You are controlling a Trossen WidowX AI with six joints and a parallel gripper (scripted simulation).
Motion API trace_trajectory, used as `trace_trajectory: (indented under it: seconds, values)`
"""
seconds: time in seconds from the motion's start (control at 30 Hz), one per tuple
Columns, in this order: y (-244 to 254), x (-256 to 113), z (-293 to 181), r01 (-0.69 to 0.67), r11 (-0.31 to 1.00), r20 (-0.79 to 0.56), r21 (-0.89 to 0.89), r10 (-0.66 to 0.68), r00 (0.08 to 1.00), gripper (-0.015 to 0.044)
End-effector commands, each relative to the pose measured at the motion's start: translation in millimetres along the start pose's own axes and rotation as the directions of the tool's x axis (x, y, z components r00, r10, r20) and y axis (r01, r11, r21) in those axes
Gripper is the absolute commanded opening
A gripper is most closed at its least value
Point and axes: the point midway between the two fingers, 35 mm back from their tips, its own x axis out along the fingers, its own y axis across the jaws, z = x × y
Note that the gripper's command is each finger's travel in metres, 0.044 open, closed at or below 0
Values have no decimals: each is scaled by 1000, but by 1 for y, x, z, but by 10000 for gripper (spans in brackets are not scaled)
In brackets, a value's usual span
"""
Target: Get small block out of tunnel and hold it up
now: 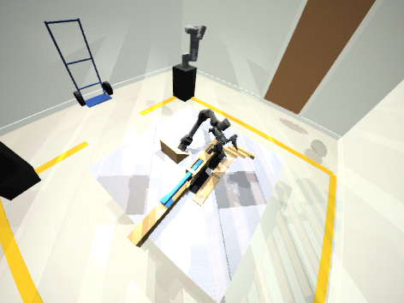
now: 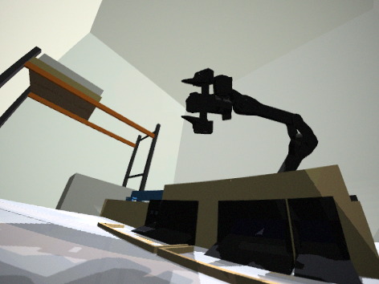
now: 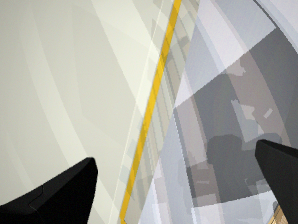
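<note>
Black arm [image 1: 196, 127] [image 2: 265, 111] links arched upward, then extended toward the wooden tunnel housing [image 1: 206, 157] [image 2: 249, 184], holding the gripper [image 1: 227, 145] [image 2: 182, 99] [image 3: 180, 159] raised above it, fingers fully spread.

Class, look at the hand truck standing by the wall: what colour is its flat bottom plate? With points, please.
The plate [image 1: 98, 100] is blue, seen best in the top view.
</note>
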Motion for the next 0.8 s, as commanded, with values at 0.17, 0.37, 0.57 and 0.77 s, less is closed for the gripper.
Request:
trace_trajectory:
  seconds: [0.17, 0.37, 0.57, 0.77]
  values:
    - [-102, 18, 120, 329, 940, 127, 84, -338, 933, 440]
    - [-186, 9, 175, 552, 827, 74, 102, -560, 825, 440]
    - [-274, -13, 203, 737, 672, -89, 78, -731, 676, 440]
    - [-292, -20, 206, 769, 637, -137, 59, -758, 638, 440]
